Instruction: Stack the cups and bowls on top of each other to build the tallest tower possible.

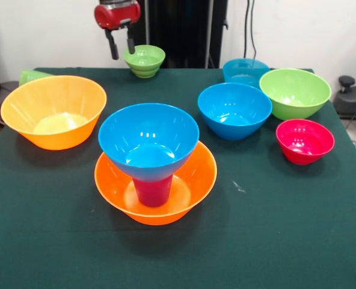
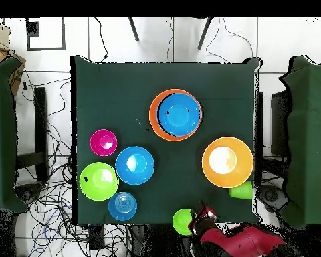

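The tower stands mid-table: an orange bowl (image 1: 156, 180) (image 2: 154, 120) holds the purple-magenta cup (image 1: 153, 189), and a blue bowl (image 1: 148, 141) (image 2: 178, 114) sits on the cup. A second orange bowl (image 1: 53, 111) (image 2: 227, 162) rests apart, with the light green cup (image 1: 32, 76) (image 2: 241, 191) lying behind it. Elsewhere sit a blue bowl (image 1: 234, 110) (image 2: 134, 165), a teal bowl (image 1: 245, 71) (image 2: 122, 206), a large lime bowl (image 1: 295, 92) (image 2: 99, 181) and a red-pink bowl (image 1: 305, 140) (image 2: 103, 142). My gripper (image 1: 122, 54) (image 2: 203, 213) hangs open and empty, just beside a small lime bowl (image 1: 144, 60) (image 2: 183, 221).
The dark green tablecloth (image 1: 256, 229) covers the table. Cables lie on the floor around it (image 2: 49, 201). Other green-covered tables (image 2: 303, 134) stand at both sides in the overhead view.
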Robot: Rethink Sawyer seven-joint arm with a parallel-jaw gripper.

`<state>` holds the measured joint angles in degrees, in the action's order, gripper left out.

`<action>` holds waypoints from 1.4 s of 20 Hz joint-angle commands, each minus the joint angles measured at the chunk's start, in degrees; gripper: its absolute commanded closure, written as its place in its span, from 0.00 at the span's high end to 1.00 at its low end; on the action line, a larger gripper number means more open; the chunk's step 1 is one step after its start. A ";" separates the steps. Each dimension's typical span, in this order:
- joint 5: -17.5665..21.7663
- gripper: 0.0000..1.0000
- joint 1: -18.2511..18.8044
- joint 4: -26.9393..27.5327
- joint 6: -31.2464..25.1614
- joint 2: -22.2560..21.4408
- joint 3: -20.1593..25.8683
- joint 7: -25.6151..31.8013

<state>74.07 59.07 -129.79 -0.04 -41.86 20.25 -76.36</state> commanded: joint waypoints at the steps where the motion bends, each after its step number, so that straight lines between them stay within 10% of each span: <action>1: 5.89 1.00 -6.28 8.19 -8.06 8.77 -2.89 -2.24; 28: 8.93 1.00 -13.37 13.38 -1.85 12.88 -12.03 -4.78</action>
<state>79.23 49.78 -124.17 -1.91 -31.31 8.11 -76.36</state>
